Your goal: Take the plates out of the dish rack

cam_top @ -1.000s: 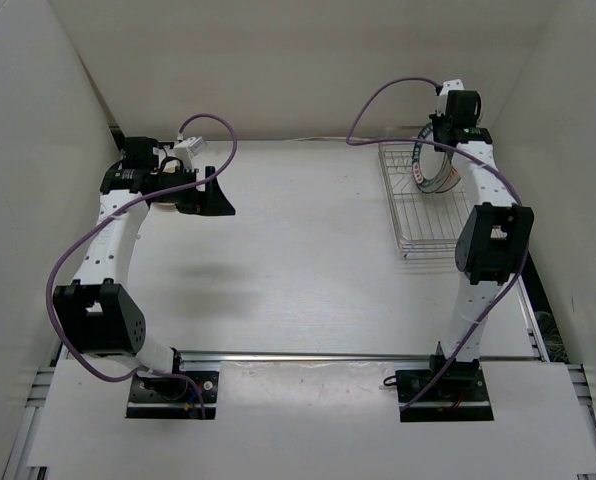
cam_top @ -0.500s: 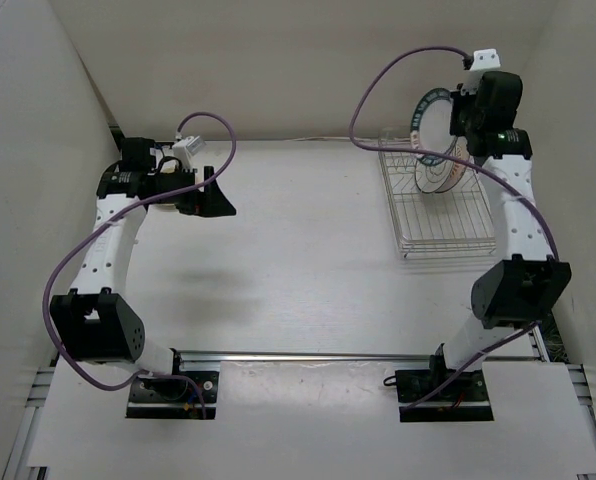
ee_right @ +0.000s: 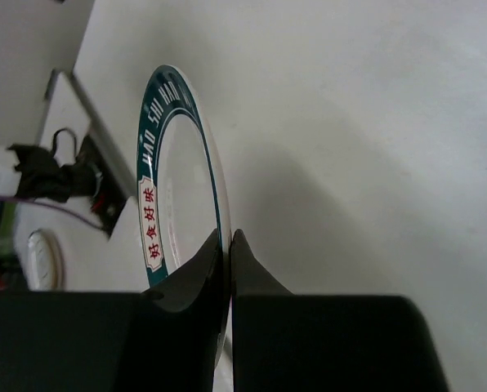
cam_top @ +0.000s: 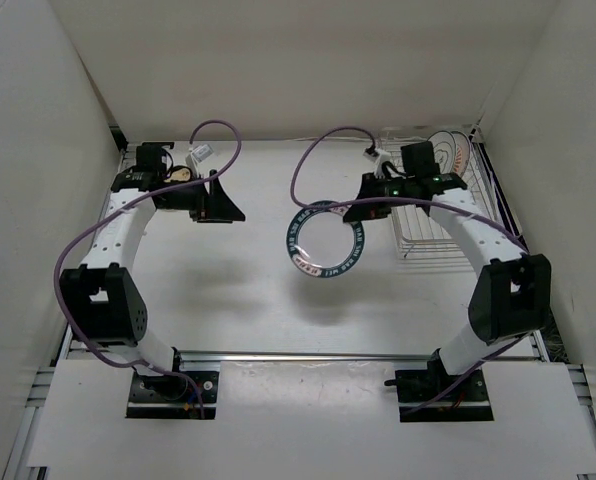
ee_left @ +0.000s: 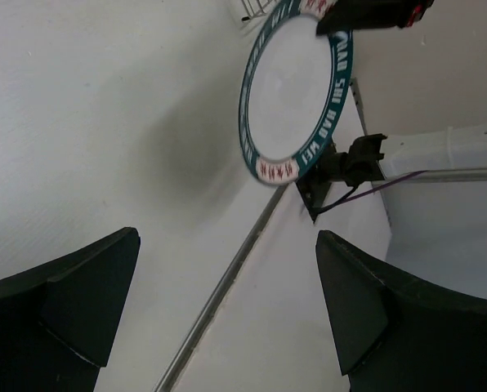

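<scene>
The lettered-rim plate (cam_top: 325, 240) is pinched by its edge between the clenched fingers of the right gripper (ee_right: 227, 237) and held in the air just left of the dish rack (cam_top: 423, 228). Its shadow is thrown on the white table (cam_top: 228, 290) beneath, and white walls are seen all round. A dark teal rim with pale lettering and red-marked panels is shown around a plain white centre. A patterned plate (cam_top: 450, 150) is seen upright at the rack's far end. Well left of the rack, the left gripper (ee_left: 227, 245) is held spread, with nothing in it.
</scene>
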You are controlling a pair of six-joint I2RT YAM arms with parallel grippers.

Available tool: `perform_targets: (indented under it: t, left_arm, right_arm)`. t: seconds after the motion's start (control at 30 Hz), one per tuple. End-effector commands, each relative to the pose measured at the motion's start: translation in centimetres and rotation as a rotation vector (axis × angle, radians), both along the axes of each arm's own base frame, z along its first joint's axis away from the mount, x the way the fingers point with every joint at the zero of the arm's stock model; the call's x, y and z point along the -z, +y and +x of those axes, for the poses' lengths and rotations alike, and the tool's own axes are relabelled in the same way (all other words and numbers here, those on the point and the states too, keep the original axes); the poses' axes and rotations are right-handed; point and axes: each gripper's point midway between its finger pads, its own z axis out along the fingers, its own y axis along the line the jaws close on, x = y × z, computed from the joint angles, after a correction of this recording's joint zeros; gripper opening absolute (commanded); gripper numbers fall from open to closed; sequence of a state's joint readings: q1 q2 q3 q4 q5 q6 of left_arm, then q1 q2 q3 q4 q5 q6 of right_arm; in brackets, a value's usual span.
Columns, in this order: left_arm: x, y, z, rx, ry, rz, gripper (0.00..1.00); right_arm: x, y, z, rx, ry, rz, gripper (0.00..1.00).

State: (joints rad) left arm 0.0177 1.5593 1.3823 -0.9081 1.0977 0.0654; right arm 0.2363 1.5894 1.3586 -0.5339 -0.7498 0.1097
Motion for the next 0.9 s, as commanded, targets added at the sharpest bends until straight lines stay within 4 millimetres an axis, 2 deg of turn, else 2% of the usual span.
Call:
perform_targets:
  t: [0.0,0.07,0.2,0.27,0.37,0.4,0.43,0.5,0.53,0.6,0.77,0.87]
  left_arm:
    - [-0.6,-0.7,-0.1,0.039,0.025,-0.086,1.00]
    - [-0.3,-1.4,-0.3,0.061,0.036,-0.086,1.00]
    - [0.5,-2.7,-0.8,0.099,0.049,-0.069,1.00]
    - [0.8,-3.1,-0.9,0.111,0.060,-0.069,1.00]
    - [1.2,-3.1,-0.8,0.111,0.072,-0.068,0.95]
    - [1.5,-3.1,-0.7,0.110,0.083,-0.068,0.92]
    - [1.7,-3.1,-0.8,0.110,0.092,-0.068,0.87]
    - [1.8,-3.1,-0.8,0.110,0.092,-0.068,0.81]
    - [2.0,-3.1,-0.7,0.109,0.101,-0.068,0.79]
    - [2.0,-3.1,-0.7,0.109,0.102,-0.068,0.78]
    - [2.3,-3.1,-0.6,0.109,0.111,-0.068,0.71]
    - [2.3,-3.4,-0.8,0.118,0.111,-0.068,0.63]
  right_arm:
    - [-1.3,3.7,-3.1,-0.170,0.059,0.142,0.00]
    - [-0.7,5.4,-3.5,-0.218,0.088,0.153,0.00]
    - [-0.7,8.2,-3.7,-0.308,0.123,0.197,0.00]
    - [-0.7,9.4,-3.0,-0.336,0.123,0.212,0.00]
    - [-0.9,10.9,-2.7,-0.381,0.136,0.245,0.00]
    - [-1.7,11.3,-2.1,-0.375,0.127,0.257,0.00]
    - [-1.4,11.8,-2.1,-0.392,0.131,0.263,0.00]
    - [-2.3,12.1,-1.7,-0.399,0.112,0.278,0.00]
    - [-1.8,12.2,-1.6,-0.393,0.134,0.276,0.00]
    - [-2.4,12.7,-1.5,-0.415,0.115,0.289,0.00]
    - [-2.2,13.0,-1.2,-0.412,0.133,0.300,0.00]
    - [-2.4,13.2,-0.9,-0.418,0.127,0.310,0.00]
